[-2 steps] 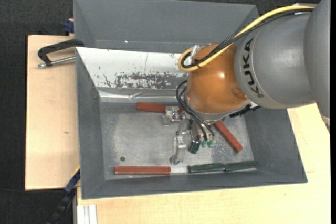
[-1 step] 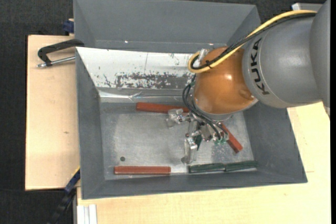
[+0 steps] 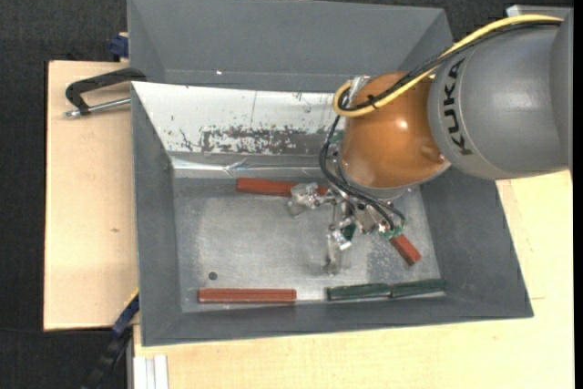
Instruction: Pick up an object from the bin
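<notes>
While gripper [image 3: 335,250] hangs over mostly bare bin [image 3: 246,241] floor, green bar [image 3: 387,291] lies near; its spread cannot be told.

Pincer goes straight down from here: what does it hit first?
Likely a red-brown stick; it shows partly under the pincer's left finger. The green stick lies just beside that line, so depth is unsure.

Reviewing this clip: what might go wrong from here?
The gripper hangs over mostly bare grey metal bin floor, so a grab may catch nothing. The long red-brown stick and dark green stick lie along the front wall, likely awkward to get round. The small red block beside the gripper could get knocked.
</notes>
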### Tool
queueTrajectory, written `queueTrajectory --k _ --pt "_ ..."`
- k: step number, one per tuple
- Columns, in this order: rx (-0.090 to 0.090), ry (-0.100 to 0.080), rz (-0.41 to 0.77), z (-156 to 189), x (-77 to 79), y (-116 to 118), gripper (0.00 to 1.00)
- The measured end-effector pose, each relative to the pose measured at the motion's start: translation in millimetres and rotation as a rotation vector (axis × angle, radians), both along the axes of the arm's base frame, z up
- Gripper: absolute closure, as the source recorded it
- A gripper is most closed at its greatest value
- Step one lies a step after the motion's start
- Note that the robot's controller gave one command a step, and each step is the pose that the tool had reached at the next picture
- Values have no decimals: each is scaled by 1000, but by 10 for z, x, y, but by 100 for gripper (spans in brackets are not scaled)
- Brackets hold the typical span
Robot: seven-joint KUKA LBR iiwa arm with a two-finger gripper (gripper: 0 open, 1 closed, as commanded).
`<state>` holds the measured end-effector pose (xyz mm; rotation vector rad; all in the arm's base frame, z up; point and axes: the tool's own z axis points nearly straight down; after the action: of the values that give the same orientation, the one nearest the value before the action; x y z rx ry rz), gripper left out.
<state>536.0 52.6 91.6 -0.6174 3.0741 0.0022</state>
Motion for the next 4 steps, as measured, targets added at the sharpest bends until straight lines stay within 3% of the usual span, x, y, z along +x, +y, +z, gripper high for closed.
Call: queueTrajectory --k 1,2,3,4 --pt "1 1 -135 210 15 -403 0" --pt "-3 1 82 484 -146 -432 0" --pt "-2 2 245 -203 22 -880 100" --pt "-2 2 245 -202 22 -880 100"
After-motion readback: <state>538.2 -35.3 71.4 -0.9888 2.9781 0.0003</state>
